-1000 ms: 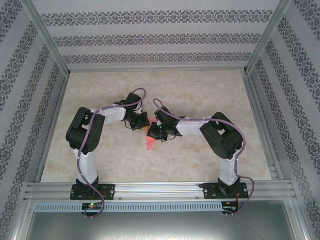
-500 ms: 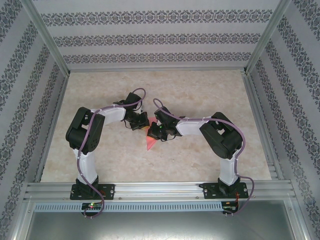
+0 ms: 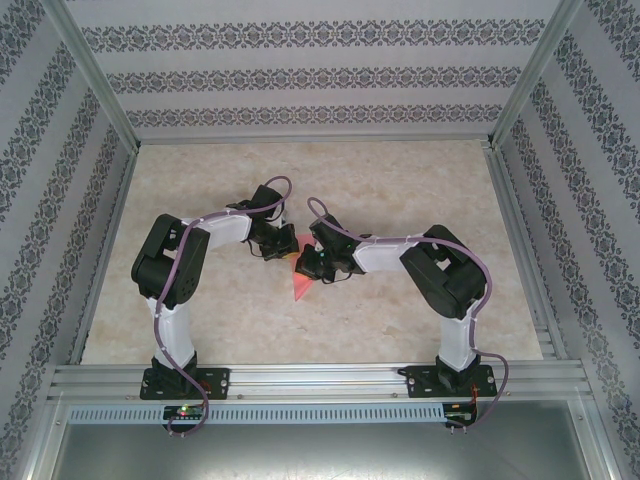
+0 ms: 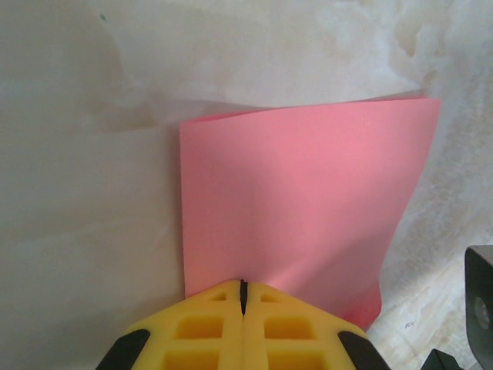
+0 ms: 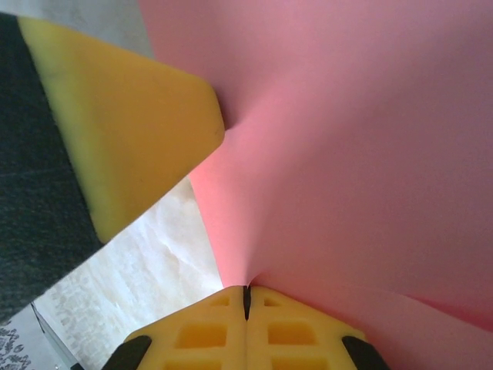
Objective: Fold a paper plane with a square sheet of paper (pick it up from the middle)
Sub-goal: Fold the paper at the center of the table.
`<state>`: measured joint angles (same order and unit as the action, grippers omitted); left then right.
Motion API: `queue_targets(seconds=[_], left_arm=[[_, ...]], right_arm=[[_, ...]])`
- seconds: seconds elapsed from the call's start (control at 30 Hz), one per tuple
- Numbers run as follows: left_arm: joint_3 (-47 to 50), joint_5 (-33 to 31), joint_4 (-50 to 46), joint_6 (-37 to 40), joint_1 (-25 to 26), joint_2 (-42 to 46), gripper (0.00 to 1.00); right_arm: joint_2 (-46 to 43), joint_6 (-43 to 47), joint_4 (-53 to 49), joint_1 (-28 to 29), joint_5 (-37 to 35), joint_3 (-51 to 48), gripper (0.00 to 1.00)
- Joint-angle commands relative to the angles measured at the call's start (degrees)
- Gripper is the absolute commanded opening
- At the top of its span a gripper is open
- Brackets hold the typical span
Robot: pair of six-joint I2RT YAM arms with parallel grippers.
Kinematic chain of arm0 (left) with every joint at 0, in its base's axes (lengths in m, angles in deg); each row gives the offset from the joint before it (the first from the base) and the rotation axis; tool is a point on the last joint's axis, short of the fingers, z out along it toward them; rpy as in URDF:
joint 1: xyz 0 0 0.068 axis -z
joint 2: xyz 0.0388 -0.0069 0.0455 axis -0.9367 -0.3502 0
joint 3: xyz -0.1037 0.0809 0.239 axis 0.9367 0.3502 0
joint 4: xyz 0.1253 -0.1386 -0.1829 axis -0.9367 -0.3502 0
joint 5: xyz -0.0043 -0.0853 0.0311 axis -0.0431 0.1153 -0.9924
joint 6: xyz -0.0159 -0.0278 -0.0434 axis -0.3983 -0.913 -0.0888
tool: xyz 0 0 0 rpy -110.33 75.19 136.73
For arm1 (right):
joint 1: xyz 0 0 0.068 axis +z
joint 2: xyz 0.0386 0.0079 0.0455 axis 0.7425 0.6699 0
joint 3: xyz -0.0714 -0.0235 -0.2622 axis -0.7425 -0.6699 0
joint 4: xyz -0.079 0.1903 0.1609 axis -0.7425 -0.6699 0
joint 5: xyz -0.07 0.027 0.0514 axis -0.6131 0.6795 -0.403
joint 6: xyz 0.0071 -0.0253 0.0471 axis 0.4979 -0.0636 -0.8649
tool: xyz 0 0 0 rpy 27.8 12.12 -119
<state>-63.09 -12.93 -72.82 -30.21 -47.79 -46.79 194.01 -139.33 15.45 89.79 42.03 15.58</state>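
The salmon-pink square sheet of paper (image 3: pixel 298 286) rests between both grippers on the middle of the table, bent and curved rather than flat. My left gripper (image 4: pixel 243 287) is shut on its near edge, and the sheet (image 4: pixel 300 200) spreads away from the yellow fingertips. My right gripper (image 5: pixel 246 293) is shut on another edge of the sheet (image 5: pixel 347 154). In the right wrist view, a yellow finger of the left gripper (image 5: pixel 131 131) presses the paper at upper left. From above, the left gripper (image 3: pixel 285 244) and right gripper (image 3: pixel 305 263) nearly touch. The paper plane is not yet finished.
The marble-patterned tabletop (image 3: pixel 400 190) stretches all around the arms. Patterned walls (image 3: pixel 310 80) with aluminium posts enclose it on three sides. An aluminium rail (image 3: pixel 320 378) carrying both arm bases runs along the near edge.
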Motion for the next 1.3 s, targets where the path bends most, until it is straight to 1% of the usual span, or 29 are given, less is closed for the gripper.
queue_targets(seconds=[0.0, 0.43, 0.5, 0.63, 0.7, 0.8, 0.93, 1.1, 1.27], left_arm=[[1.3, -1.3, -2.2, 0.9, -0.3, -0.6, 0.03], [0.1, -0.9, -3.0, 0.9, -0.4, 0.0, 0.04], [-0.5, -0.9, -3.2, 0.5, -0.7, 1.3, 0.06], [-1.0, -1.4, -3.8, -0.6, -3.1, 4.7, 0.14], [-0.9, -2.0, -4.3, -0.9, -4.4, 6.1, 0.18], [0.1, -2.7, -4.8, -1.1, -6.5, 7.8, 0.20], [2.1, -2.6, -4.3, -1.3, -7.5, 9.6, 0.20], [5.3, -0.2, -2.3, -1.8, -7.5, 11.5, 0.20], [8.0, 2.4, -0.3, -2.5, -7.4, 12.7, 0.19]], right_arm=[[-0.9, -0.7, -2.3, -0.1, -3.3, -2.1, 0.00], [0.7, -1.4, -2.7, 0.1, -2.5, -1.2, 0.00], [0.8, -1.3, -3.1, 0.0, -2.3, -1.0, 0.05], [1.1, -1.4, -3.5, 0.1, -2.2, -0.9, 0.18], [1.1, -1.4, -3.6, 0.2, -2.1, -0.9, 0.21], [1.0, -1.5, -3.6, 0.2, -2.3, -1.0, 0.25], [0.9, -1.5, -3.9, 0.2, -2.4, -1.2, 0.27], [0.8, -1.5, -4.0, 0.2, -2.7, -1.5, 0.27], [0.8, -1.6, -4.2, 0.2, -2.8, -1.7, 0.25]])
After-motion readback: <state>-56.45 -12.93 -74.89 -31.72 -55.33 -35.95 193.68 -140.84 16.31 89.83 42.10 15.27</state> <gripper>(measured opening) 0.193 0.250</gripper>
